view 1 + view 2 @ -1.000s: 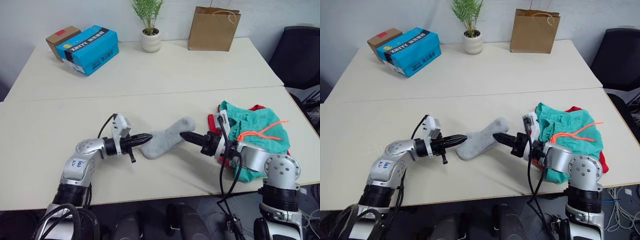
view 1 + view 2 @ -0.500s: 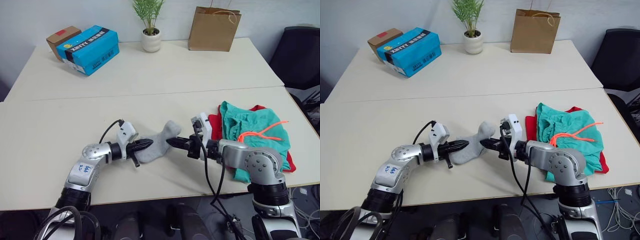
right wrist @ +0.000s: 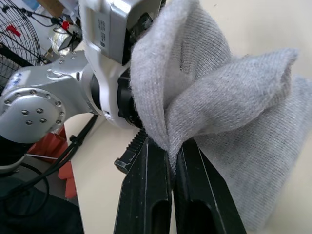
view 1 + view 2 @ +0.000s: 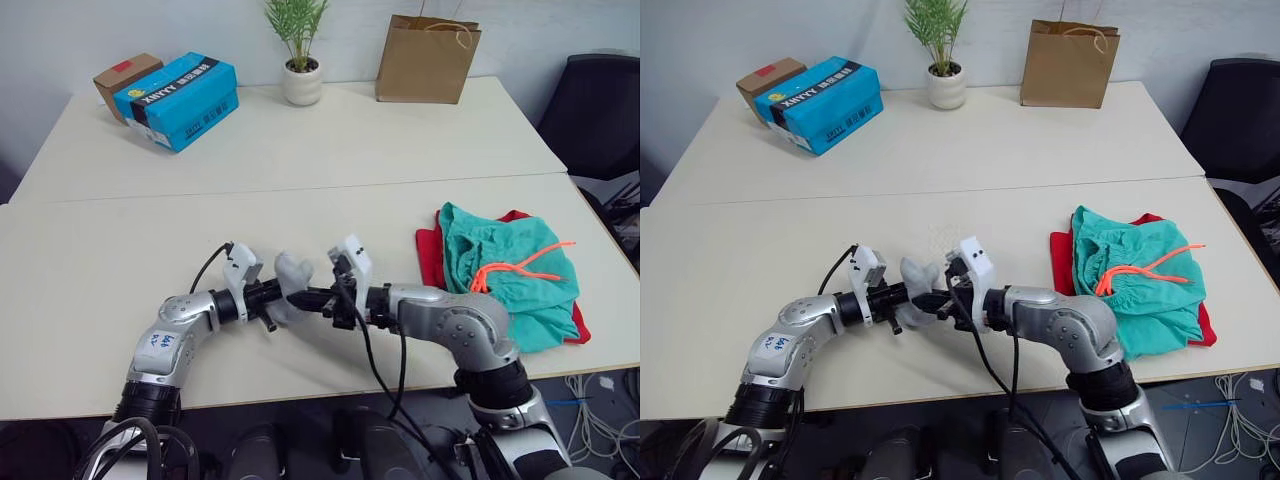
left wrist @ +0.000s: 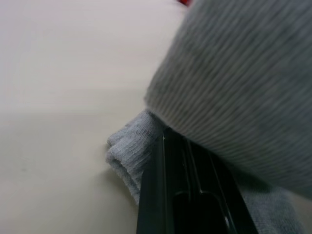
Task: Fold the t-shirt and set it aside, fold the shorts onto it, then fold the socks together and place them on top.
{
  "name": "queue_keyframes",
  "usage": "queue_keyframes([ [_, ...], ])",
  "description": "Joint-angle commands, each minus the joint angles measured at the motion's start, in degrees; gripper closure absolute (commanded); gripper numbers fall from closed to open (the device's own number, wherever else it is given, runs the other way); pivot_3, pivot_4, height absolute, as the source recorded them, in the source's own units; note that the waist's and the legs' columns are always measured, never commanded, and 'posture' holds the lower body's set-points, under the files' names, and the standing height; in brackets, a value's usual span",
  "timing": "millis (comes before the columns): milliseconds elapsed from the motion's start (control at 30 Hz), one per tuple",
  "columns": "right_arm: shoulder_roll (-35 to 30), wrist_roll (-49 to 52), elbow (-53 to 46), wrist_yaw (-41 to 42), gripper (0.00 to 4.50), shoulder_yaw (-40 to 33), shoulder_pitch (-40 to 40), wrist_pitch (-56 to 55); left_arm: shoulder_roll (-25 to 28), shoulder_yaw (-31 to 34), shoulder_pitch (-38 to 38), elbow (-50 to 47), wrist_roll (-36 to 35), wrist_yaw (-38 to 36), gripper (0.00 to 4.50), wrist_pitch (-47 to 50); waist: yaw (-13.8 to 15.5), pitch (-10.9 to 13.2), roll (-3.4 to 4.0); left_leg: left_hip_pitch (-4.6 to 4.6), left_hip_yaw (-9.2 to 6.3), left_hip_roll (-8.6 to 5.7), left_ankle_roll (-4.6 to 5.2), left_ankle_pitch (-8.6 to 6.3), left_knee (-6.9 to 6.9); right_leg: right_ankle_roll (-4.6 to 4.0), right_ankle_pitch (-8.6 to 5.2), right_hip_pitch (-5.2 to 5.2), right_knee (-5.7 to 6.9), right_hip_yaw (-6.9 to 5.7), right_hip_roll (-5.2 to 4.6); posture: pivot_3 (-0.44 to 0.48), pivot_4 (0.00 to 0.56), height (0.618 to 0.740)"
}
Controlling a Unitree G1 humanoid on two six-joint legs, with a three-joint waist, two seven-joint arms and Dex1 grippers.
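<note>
Grey socks [image 4: 918, 288] are gripped by both closed jaws mid-fold, while teal shorts [image 4: 1135, 275] lie stacked on the red t-shirt [image 4: 1064, 256]; finishing the fold and placing remain.

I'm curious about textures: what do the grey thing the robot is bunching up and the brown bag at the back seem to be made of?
The small light grey socks look like soft knitted fabric, likely cotton blend: fine ribbed rows show, and they crumple limply where the right claw pinches them. The brown bag looks like matte kraft paper: it stands stiffly with flat creased sides and thin cord handles.
</note>
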Motion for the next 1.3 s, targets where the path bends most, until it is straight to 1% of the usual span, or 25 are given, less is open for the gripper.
queue_keyframes([
  [33, 1.93, -2.72, 1.84, 1.00, 4.48, 1.12, -0.23, -2.72, 1.29, 0.44, 1.90, 2.00, 1.45, 1.19, 4.50, 0.95, -0.02, 0.00, 0.00, 0.00, 0.00, 0.00, 0.00, 0.00, 0.00, 0.00, 0.00, 0.00, 0.00, 0.00, 0.00, 0.000, 0.150, 0.740],
  [133, 3.97, -2.11, 4.16, -0.21, 4.48, -1.51, 0.74, -0.68, 2.04, 1.69, 2.59, 0.35, -0.32, 0.09, 4.50, 2.08, -0.20, -0.01, -0.01, 0.01, 0.01, 0.01, -0.01, 0.01, 0.00, -0.01, 0.00, -0.01, 0.02, 0.00, 0.00, 0.000, 0.150, 0.740],
  [200, 4.40, -1.37, 4.62, 0.69, 4.48, -2.54, 0.99, 0.42, 2.62, 2.38, 2.85, -0.44, -1.37, -0.56, 4.50, 2.59, -0.37, -0.01, -0.01, 0.02, 0.01, 0.02, -0.03, 0.00, -0.02, -0.02, 0.00, -0.01, 0.03, 0.01, 0.00, 0.000, 0.150, 0.740],
  [300, 4.26, -3.86, 5.37, 1.63, 3.70, -2.20, 1.15, -2.22, 4.88, 3.92, 3.30, -1.54, -3.49, -2.86, 4.50, 3.18, -0.72, -0.01, -0.01, 0.01, 0.00, 0.03, -0.05, 0.00, -0.05, -0.04, -0.01, -0.02, 0.03, 0.00, 0.00, 0.000, 0.150, 0.740],
  [400, 4.40, -4.98, 6.32, 4.13, 2.74, -1.90, 0.61, -4.95, 6.86, 7.76, 3.04, -1.60, -5.80, -4.12, 4.50, 2.17, -1.02, -0.01, -0.01, 0.00, 0.00, 0.03, -0.06, 0.00, -0.06, -0.05, -0.02, -0.05, 0.02, -0.01, 0.00, 0.000, 0.150, 0.740],
  [467, 4.40, -5.34, 6.45, 4.67, 1.91, -1.87, 0.50, -5.10, 7.28, 9.62, 3.15, -2.18, -7.57, -4.78, 4.50, 1.91, -0.99, 0.00, -0.01, -0.03, -0.01, 0.02, -0.06, 0.00, -0.08, -0.05, -0.02, -0.06, 0.02, -0.02, 0.00, 0.000, 0.150, 0.740],
  [500, 4.22, -5.29, 6.25, 5.41, 1.63, -1.81, 0.47, -5.15, 7.98, 10.39, 3.51, -3.04, -8.96, -5.91, 4.50, 3.04, -0.97, 0.00, -0.01, -0.05, -0.01, 0.02, -0.06, 0.00, -0.08, -0.05, -0.02, -0.06, 0.00, -0.02, 0.00, 0.000, 0.150, 0.740],
  [567, 3.70, -4.48, 5.35, 7.77, 0.97, -1.58, 0.58, -5.09, 10.42, 12.07, 4.83, -5.11, -11.46, -8.23, 4.50, 6.08, -1.05, 0.00, -0.01, -0.07, -0.01, 0.00, -0.04, -0.01, -0.07, -0.05, -0.02, -0.05, -0.04, -0.02, -0.04, 0.000, 0.150, 0.740],
  [633, 3.17, -4.71, 4.54, 10.37, 0.27, -0.96, 0.75, -6.42, 14.02, 13.60, 6.29, -6.61, -12.81, -9.86, 4.50, 8.78, -1.25, 0.00, -0.01, -0.09, 0.01, 0.01, -0.08, -0.04, -0.07, -0.05, -0.02, -0.07, -0.07, -0.02, -0.04, 0.000, 0.150, 0.740],
  [733, 2.69, -4.93, 3.31, 13.03, 0.27, -0.92, 1.11, -8.39, 18.82, 16.66, 7.59, -6.65, -13.61, -11.21, 4.50, 10.06, -1.27, 0.01, -0.01, -0.13, 0.00, 0.01, -0.10, -0.05, -0.08, -0.05, -0.02, -0.14, -0.08, -0.02, -0.05, 0.000, 0.150, 0.740],
  [833, -0.63, -2.96, -0.27, 18.59, 0.27, -1.95, 2.16, -9.37, 21.07, 20.19, 7.21, -6.91, -16.18, -11.62, 4.50, 11.90, -1.16, 0.01, -0.01, -0.28, 0.00, 0.00, -0.08, -0.05, -0.08, -0.05, -0.02, -0.32, -0.06, -0.02, -0.07, 0.000, 0.150, 0.740],
  [867, -2.46, -1.73, -1.78, 21.18, 0.27, -2.54, 2.53, -9.24, 21.86, 20.54, 7.25, -8.02, -18.19, -12.42, 4.50, 14.28, -1.04, 0.01, -0.01, -0.28, 0.00, -0.01, -0.06, -0.06, -0.08, -0.05, -0.02, -0.32, -0.06, -0.02, -0.08, 0.000, 0.150, 0.740],
  [900, -4.03, 0.11, -3.08, 23.44, 0.27, -3.53, 2.78, -8.56, 22.92, 20.74, 7.19, -9.29, -21.16, -13.10, 4.50, 18.53, -0.85, 0.02, -0.02, -0.32, 0.00, -0.03, -0.04, -0.07, -0.08, -0.05, -0.02, -0.33, -0.08, -0.02, -0.10, 0.000, 0.150, 0.740],
  [933, -5.15, 2.05, -3.65, 23.99, 0.27, -5.20, 2.66, -7.28, 23.63, 20.87, 6.73, -11.14, -25.18, -12.57, 4.50, 24.16, -0.73, 0.02, -0.03, -0.35, 0.00, -0.03, -0.02, -0.09, -0.07, -0.05, -0.03, -0.33, -0.11, -0.03, -0.11, 0.000, 0.150, 0.740],
  [967, -6.10, 3.59, -3.87, 24.28, 0.27, -6.63, 2.44, -6.36, 23.49, 21.01, 6.01, -12.92, -28.48, -12.08, 4.50, 27.37, -0.65, 0.02, -0.03, -0.36, 0.00, -0.04, 0.00, -0.10, -0.07, -0.04, -0.02, -0.33, -0.14, -0.03, -0.11, 0.000, 0.150, 0.740],
  [1033, -7.42, 4.09, -3.68, 24.78, 0.27, -7.96, 1.94, -6.56, 20.94, 19.98, 2.96, -15.38, -29.64, -8.52, 4.50, 27.73, -0.36, 0.02, -0.04, -0.37, 0.01, -0.06, -0.02, -0.10, -0.04, -0.03, -0.02, -0.32, -0.15, -0.01, -0.15, 0.000, 0.150, 0.740],
  [1100, -7.40, 0.56, -2.12, 24.71, 0.64, -7.26, 1.42, -10.33, 17.94, 17.40, -0.32, -16.49, -28.39, -5.79, 4.50, 26.29, 0.16, 0.03, -0.05, -0.37, 0.00, -0.07, -0.02, -0.10, 0.01, -0.03, -0.02, -0.32, -0.13, -0.02, -0.14, 0.000, 0.150, 0.740],
  [1133, -7.03, -2.74, -0.85, 25.28, 0.87, -6.16, 1.29, -14.68, 16.42, 15.58, -1.97, -16.48, -27.25, -4.77, 4.50, 25.65, 0.26, 0.02, -0.04, -0.37, 0.00, -0.07, -0.01, -0.10, 0.02, -0.03, -0.02, -0.32, -0.11, -0.03, -0.13, 0.000, 0.150, 0.740],
  [1167, -6.38, -5.44, 0.49, 25.46, 1.21, -5.20, 1.16, -18.27, 15.26, 14.16, -3.04, -16.08, -26.27, -4.15, 4.50, 25.04, 0.29, 0.02, -0.04, -0.32, 0.00, -0.09, 0.00, -0.09, 0.01, -0.02, -0.01, -0.31, -0.08, -0.02, -0.12, 0.000, 0.150, 0.740],
  [1233, -6.00, -13.29, 4.11, 25.78, 1.88, -1.12, 0.68, -26.50, 12.59, 9.87, -4.93, -13.54, -21.52, -2.22, 4.50, 21.65, 0.06, 0.02, -0.04, -0.29, 0.04, -0.08, -0.02, -0.07, 0.01, -0.03, 0.00, -0.31, -0.06, 0.00, -0.08, 0.000, 0.150, 0.740],
  [1300, -5.72, -19.09, 7.48, 26.52, 2.59, 2.12, 0.38, -32.94, 12.05, 5.91, -5.38, -11.23, -16.76, -2.02, 4.50, 18.48, -0.15, 0.03, -0.05, -0.24, 0.10, -0.08, -0.24, 0.04, -0.01, -0.03, 0.00, -0.32, -0.04, 0.04, -0.03, 0.000, 0.150, 0.740],
])
